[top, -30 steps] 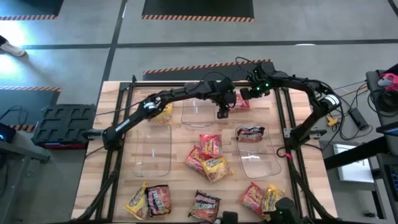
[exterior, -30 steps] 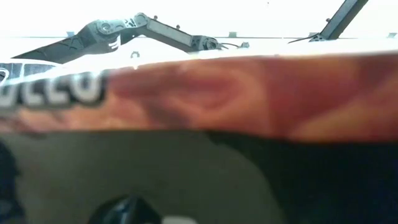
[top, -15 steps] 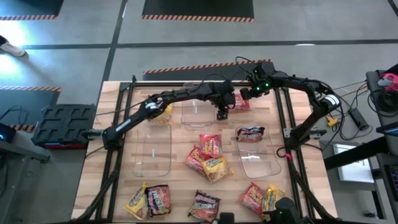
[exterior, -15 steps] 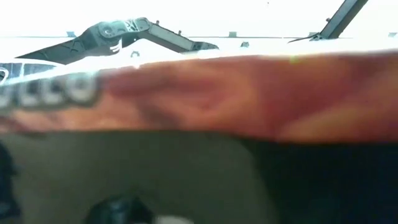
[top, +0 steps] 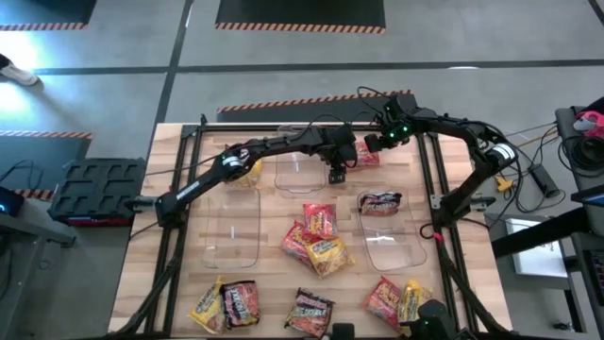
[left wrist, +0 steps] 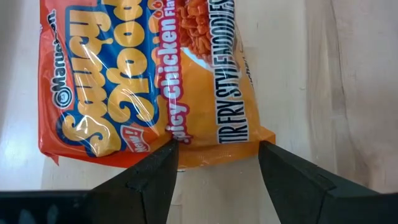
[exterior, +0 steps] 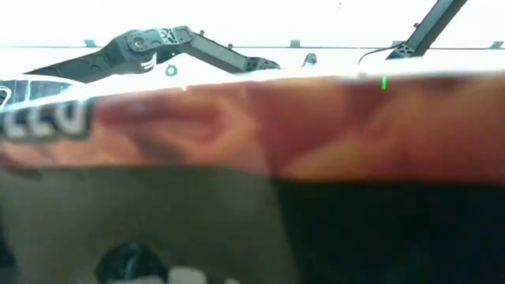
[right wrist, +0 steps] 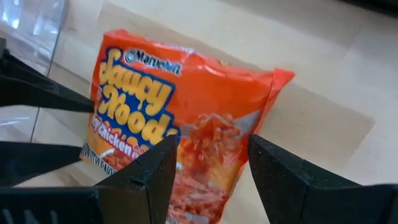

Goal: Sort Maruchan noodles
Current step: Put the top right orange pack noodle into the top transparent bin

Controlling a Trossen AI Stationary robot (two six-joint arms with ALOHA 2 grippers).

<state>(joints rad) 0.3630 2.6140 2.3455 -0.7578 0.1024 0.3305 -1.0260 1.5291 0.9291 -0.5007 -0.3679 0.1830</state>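
red-orange noodle packet point(left wrist: 149, 81) lies flat on the wooden table point(top: 179, 236) near the far edge, right of the clear bin point(top: 300, 170) at the back; in the high view it shows at point(top: 366, 156), partly under the arms. the label reads "saucy noodles, spicy chicken". left gripper point(left wrist: 217, 163) is just at one short edge of this packet, fingers spread, the packet's edge lying between the tips; no pinch visible, fingers not closed on the plastic. in the high view the left gripper point(top: 337, 173) points down between the back bin and the packet. right gripper point(right wrist: 208, 163) hovers over the same packet from the other side, fingers spread with the packet showing in the gap between them; not gripping it. in the high view the right gripper point(top: 370, 144) sits at the packet's far side. other packets: a dark one point(top: 379, 201) at the far end of the right bin point(top: 394, 247); a yellow one point(top: 247, 170) at the far end of the left bin point(top: 234, 231); a cluster of red and yellow packets point(top: 313, 238) mid-table between the two bins; more along the near edge, yellow and dark at left point(top: 226, 304), dark at centre point(top: 310, 312), red and yellow at right point(top: 394, 302). low view is blocked by a packet point(exterior: 316, 126) close against the lens; only parts of both arms show above it.
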